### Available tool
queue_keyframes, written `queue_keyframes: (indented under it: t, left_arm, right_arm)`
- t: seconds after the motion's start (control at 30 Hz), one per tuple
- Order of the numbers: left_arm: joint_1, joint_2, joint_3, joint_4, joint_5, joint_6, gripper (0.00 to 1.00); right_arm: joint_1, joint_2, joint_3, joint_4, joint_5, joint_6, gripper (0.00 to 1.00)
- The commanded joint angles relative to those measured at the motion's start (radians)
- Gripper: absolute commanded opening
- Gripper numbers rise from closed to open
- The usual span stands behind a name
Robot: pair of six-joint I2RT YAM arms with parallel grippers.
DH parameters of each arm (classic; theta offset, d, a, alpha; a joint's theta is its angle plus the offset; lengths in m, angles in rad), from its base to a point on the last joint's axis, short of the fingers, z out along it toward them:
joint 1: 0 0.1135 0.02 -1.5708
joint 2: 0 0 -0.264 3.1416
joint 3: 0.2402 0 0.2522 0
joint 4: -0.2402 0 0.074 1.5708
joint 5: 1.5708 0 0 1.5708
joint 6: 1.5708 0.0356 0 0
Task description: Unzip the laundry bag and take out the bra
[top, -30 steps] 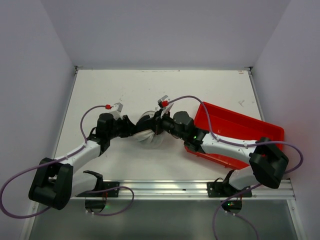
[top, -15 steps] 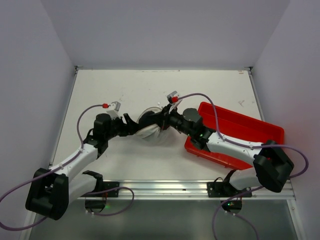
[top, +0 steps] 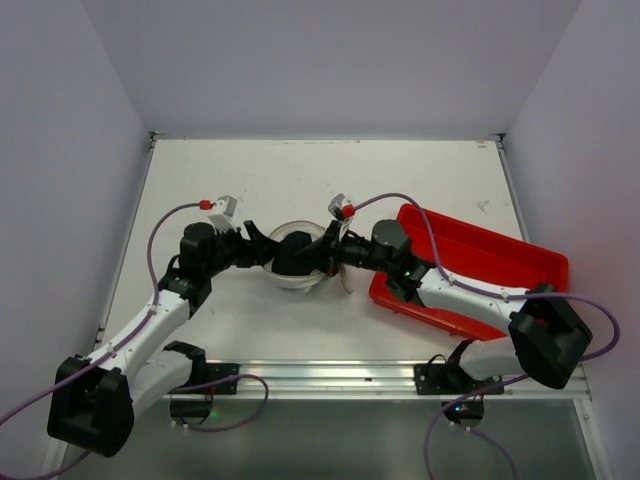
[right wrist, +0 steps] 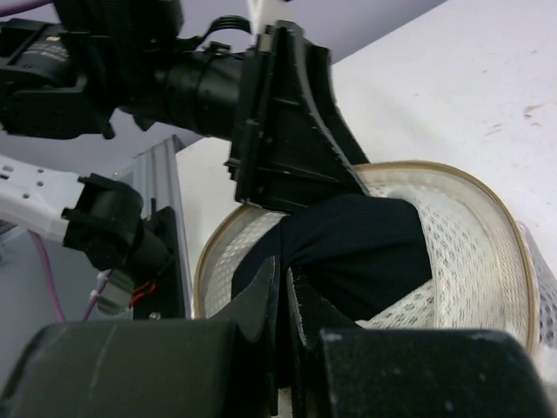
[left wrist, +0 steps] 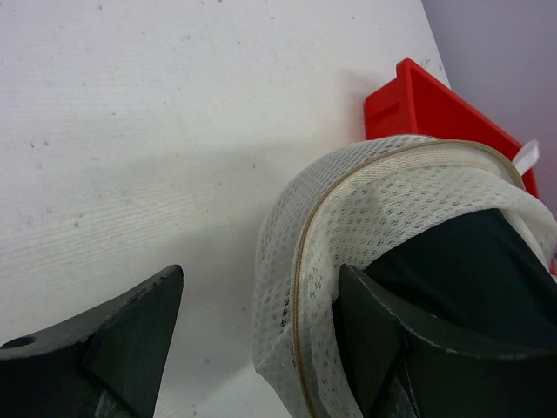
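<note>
The laundry bag [top: 303,284] is a small round white mesh case held up open above the table's middle, and a black bra [top: 292,256] shows inside it. My left gripper [top: 262,248] is open at the bag's left edge. In the left wrist view [left wrist: 259,272] the mesh rim [left wrist: 392,200] lies between its fingers, and the right finger sits inside against the bra [left wrist: 470,270]. My right gripper [top: 322,255] reaches in from the right. In the right wrist view [right wrist: 283,266] it is shut on the bra's black fabric [right wrist: 357,244] inside the mesh [right wrist: 470,261].
A red plastic tray [top: 480,255] sits at the right, partly under my right arm, and its corner shows in the left wrist view [left wrist: 418,96]. White walls ring the table, and a metal rail runs along the near edge.
The bag has opened out, so the black bra now shows where white mesh covered it. My left gripper has risen and opened wider; my right gripper has reached into the bag.
</note>
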Motion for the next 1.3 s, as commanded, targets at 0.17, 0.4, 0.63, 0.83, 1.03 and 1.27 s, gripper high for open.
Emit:
queue_keyframes:
  t: [0.17,0.4,0.63,0.83,1.03,1.27]
  left_arm:
    - [0.003,0.024,0.033,0.031,0.106,-0.013,0.73]
    - [0.004,-0.062,0.123,-0.160,-0.046,-0.018,0.79]
    - [0.017,0.024,0.321,-0.340,-0.157,0.002,0.81]
    - [0.017,0.051,0.357,-0.380,-0.191,0.034,0.84]
    - [0.018,0.114,0.295,-0.343,-0.153,0.045,0.85]
    - [0.017,0.077,0.249,-0.270,-0.047,0.034,0.84]
  right_arm:
    - [-0.002,-0.038,-0.003,0.059,-0.051,-0.005,0.00]
    - [-0.008,-0.051,-0.094,0.192,0.234,0.073,0.00]
    - [-0.008,0.014,-0.129,0.289,0.395,0.106,0.00]
    - [-0.008,0.104,-0.149,0.390,0.460,0.133,0.00]
    - [-0.008,0.205,-0.125,0.447,0.435,0.173,0.00]
    - [-0.008,0.264,-0.095,0.453,0.453,0.193,0.00]
